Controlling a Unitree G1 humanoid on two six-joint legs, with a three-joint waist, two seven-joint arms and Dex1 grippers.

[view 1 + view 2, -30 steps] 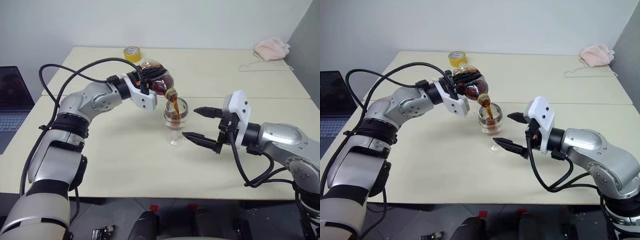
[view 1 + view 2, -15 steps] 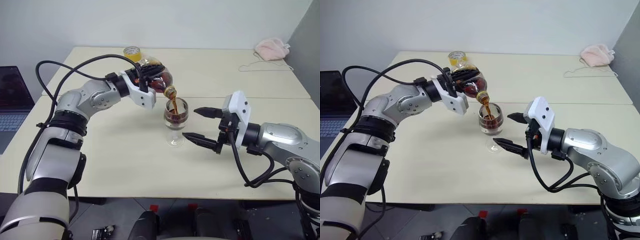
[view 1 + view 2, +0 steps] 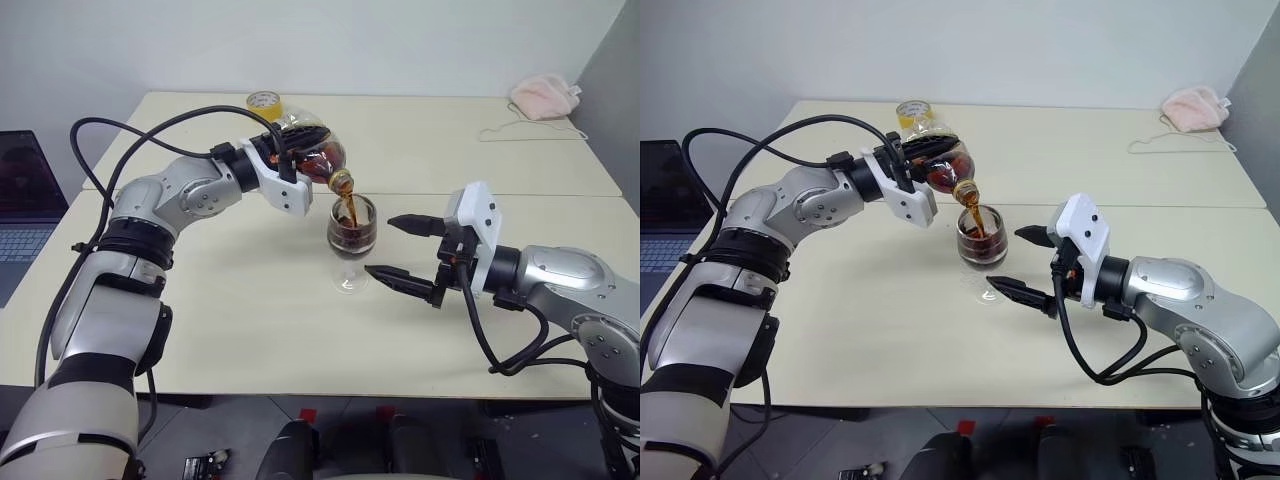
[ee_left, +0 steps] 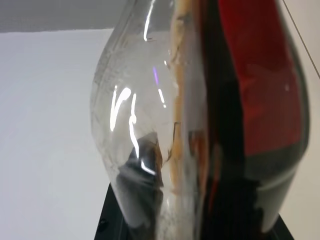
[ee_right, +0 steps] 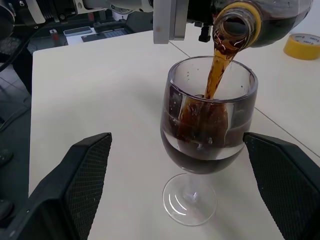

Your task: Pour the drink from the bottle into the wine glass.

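I keep my left tool (image 3: 292, 160) pinching the bottle (image 3: 312, 158) tipped at the wine glass's (image 3: 351, 240) eleven o'clock so the drink (image 5: 202, 127) streams in; right tool (image 3: 402, 250) waits spread at three o'clock, ready to steady it.

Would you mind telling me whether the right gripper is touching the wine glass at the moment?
No; the right gripper stands open, its fingers apart from the wine glass on either side.

Soft, even room light falls on the pale table (image 3: 250, 300), casting faint shadows. White glare streaks the bottle (image 4: 150, 150) in the left wrist view, blurred at close range; the wine glass (image 5: 207, 125) appears sharp in the right wrist view.
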